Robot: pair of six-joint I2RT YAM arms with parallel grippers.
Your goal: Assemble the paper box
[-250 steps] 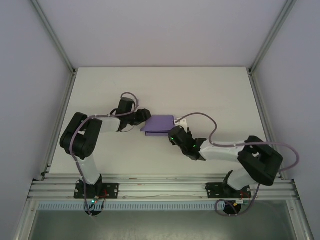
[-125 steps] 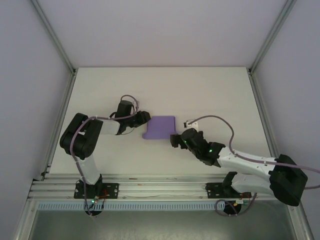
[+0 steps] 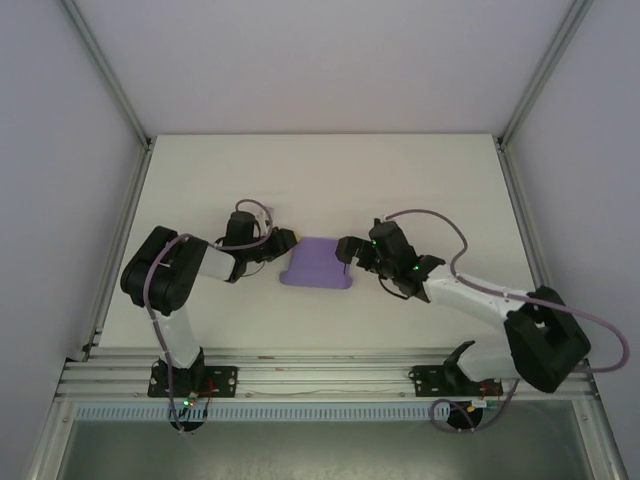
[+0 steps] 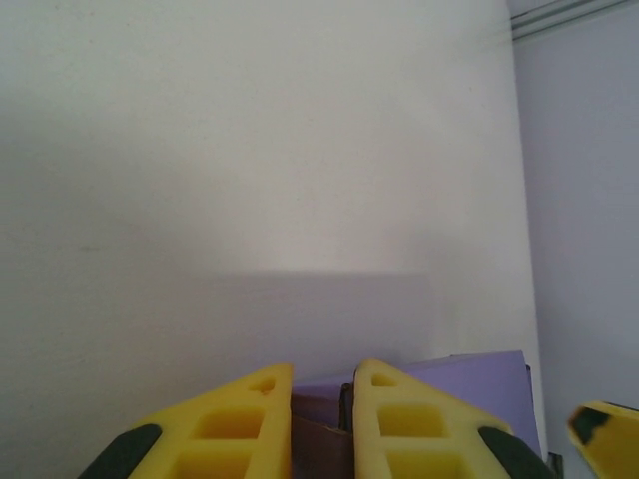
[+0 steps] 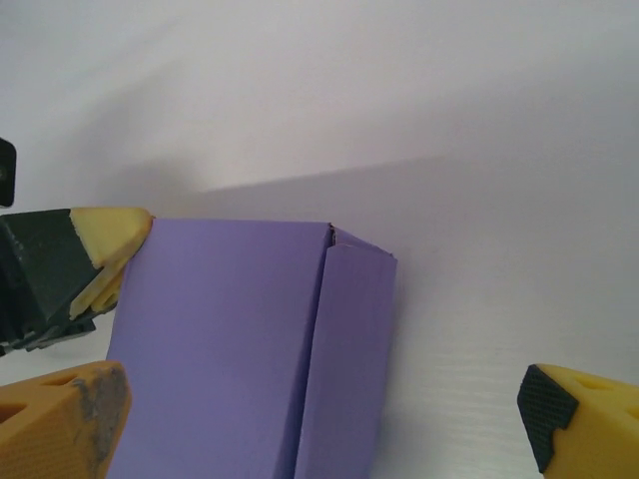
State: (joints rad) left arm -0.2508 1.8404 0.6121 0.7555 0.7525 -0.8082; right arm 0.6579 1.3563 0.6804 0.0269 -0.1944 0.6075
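We judge the main risk to be that the paper box [image 3: 318, 265], lying flat near the middle of the tabletop [image 3: 420, 180], slides or buckles. Thin card gives way if the left fingers [image 4: 240, 424] bite only its corner while the right fingers [image 5: 60, 419] push from the opposite side. The left fingers stand nearly together with the box's left edge between them, though we cannot tell whether they pinch it. The right fingers stand wide open and hold nothing, and the box's right end lies in the gap between them.
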